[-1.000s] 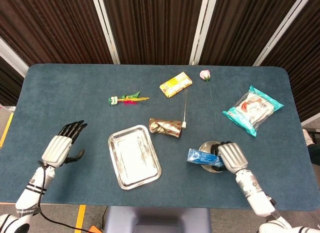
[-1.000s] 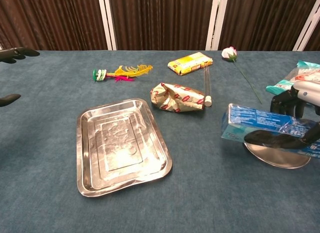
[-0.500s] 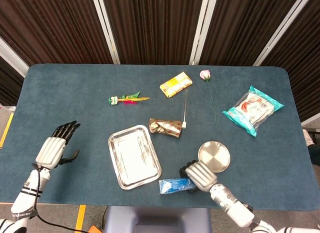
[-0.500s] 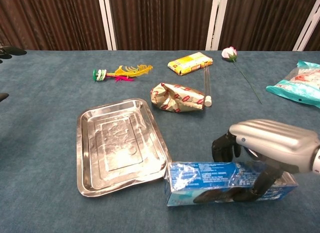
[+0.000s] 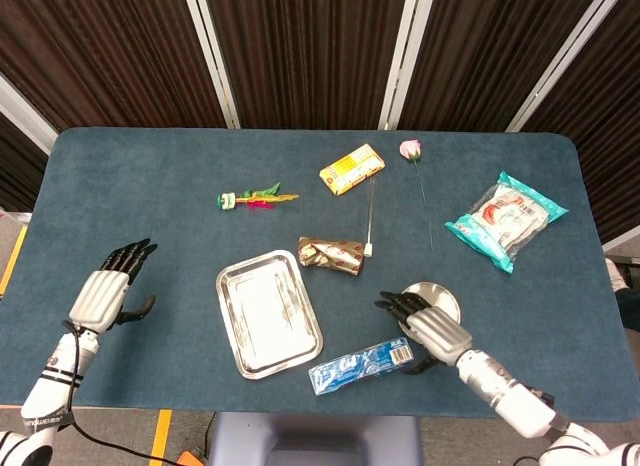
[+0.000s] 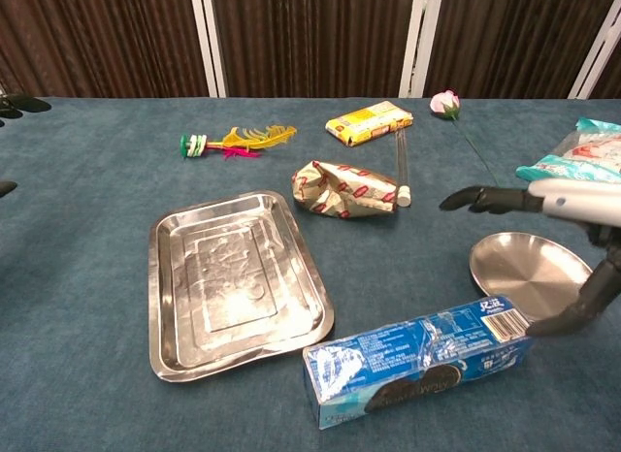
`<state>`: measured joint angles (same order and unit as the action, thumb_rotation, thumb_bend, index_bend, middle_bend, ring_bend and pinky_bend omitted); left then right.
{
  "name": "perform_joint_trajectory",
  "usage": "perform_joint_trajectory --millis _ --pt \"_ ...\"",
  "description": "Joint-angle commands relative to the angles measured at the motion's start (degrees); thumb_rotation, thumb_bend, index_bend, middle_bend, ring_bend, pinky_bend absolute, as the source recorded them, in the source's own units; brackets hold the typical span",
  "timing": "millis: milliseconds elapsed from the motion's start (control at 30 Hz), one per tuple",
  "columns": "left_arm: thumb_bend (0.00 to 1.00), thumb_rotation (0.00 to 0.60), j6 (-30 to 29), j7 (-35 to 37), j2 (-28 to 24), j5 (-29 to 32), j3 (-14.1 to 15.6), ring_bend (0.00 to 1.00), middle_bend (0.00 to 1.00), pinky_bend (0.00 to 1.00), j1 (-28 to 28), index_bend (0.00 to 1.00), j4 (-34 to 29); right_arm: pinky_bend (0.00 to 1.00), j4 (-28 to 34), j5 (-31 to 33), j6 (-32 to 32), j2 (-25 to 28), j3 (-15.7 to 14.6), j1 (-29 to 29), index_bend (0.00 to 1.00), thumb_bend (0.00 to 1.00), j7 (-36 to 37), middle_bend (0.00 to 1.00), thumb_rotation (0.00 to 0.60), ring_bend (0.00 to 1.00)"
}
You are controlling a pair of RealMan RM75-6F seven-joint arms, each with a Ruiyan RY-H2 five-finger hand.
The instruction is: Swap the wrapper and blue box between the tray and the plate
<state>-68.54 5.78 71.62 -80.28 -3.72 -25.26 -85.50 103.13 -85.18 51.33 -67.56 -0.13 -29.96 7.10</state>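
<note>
The blue box (image 5: 362, 365) (image 6: 417, 360) lies flat on the table near the front edge, between the tray and the plate. The empty steel tray (image 5: 268, 312) (image 6: 233, 277) is left of it. The crumpled gold-and-red wrapper (image 5: 332, 255) (image 6: 344, 190) lies on the table behind the tray's far right corner. My right hand (image 5: 432, 331) (image 6: 580, 208) hovers over the empty round plate (image 5: 442, 293) (image 6: 529, 273) with fingers spread and holds nothing; its thumb is close to the box's right end. My left hand (image 5: 100, 296) is open at the far left, holding nothing.
At the back lie a feather toy (image 5: 256, 198), a yellow packet (image 5: 351, 169), a rose (image 5: 410, 149) on a long stem and a clear rod (image 5: 370, 221). A teal snack bag (image 5: 505, 218) sits at the right. The front table edge is just below the blue box.
My right hand carried the blue box from the plate to the table's front, let go of it and opened above the plate. The left hand drew back slightly.
</note>
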Motion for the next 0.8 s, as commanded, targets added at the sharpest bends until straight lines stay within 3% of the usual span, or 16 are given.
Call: perform_joint_trajectory --millis 33,133,267,467,600,700,800 --pt "0.41 0.600 0.54 0.71 0.02 0.17 -0.39 0.00 0.00 0.11 -0.26 0.00 0.47 0.06 -2.30 2.77 1.93 3.15 4.76 -1.45 0.00 0.13 7.94 0.00 0.600 0.00" --pt "0.41 0.600 0.94 1.05 -0.06 0.30 -0.74 0.00 0.00 0.11 -0.45 0.00 0.90 0.06 -5.33 9.12 -1.42 -0.41 9.13 -5.57 0.00 0.13 5.08 0.00 0.600 0.00" --pt "0.41 0.600 1.91 0.64 -0.61 0.36 -0.73 0.00 0.00 0.11 -0.71 0.00 0.99 0.06 -11.82 19.71 -7.46 -8.00 12.99 -13.45 0.00 0.13 -5.41 0.00 0.600 0.00" --pt "0.41 0.600 2.03 0.78 -1.08 0.81 -0.95 0.00 0.00 0.10 -0.36 0.00 1.56 0.06 -24.28 36.54 -11.08 -21.05 14.76 -24.34 0.00 0.13 -19.88 0.00 0.600 0.00" --pt "0.41 0.600 2.16 1.46 -1.51 1.09 -1.05 0.00 0.00 0.10 -0.06 0.00 2.28 0.07 -31.62 44.70 -11.43 -27.05 15.09 -29.07 0.01 0.13 -25.22 0.01 0.600 0.00" --pt "0.41 0.600 2.28 2.08 -1.73 1.15 -1.14 0.00 0.00 0.10 0.08 0.00 2.94 0.08 -36.79 49.82 -12.44 -30.50 15.51 -31.54 0.08 0.13 -27.20 0.06 0.600 0.00" --pt "0.41 0.600 2.21 2.61 -1.76 1.20 -1.25 0.00 0.00 0.10 0.28 0.00 3.51 0.15 -40.39 52.05 -13.65 -33.04 16.02 -33.21 0.24 0.20 -27.59 0.17 0.600 0.02"
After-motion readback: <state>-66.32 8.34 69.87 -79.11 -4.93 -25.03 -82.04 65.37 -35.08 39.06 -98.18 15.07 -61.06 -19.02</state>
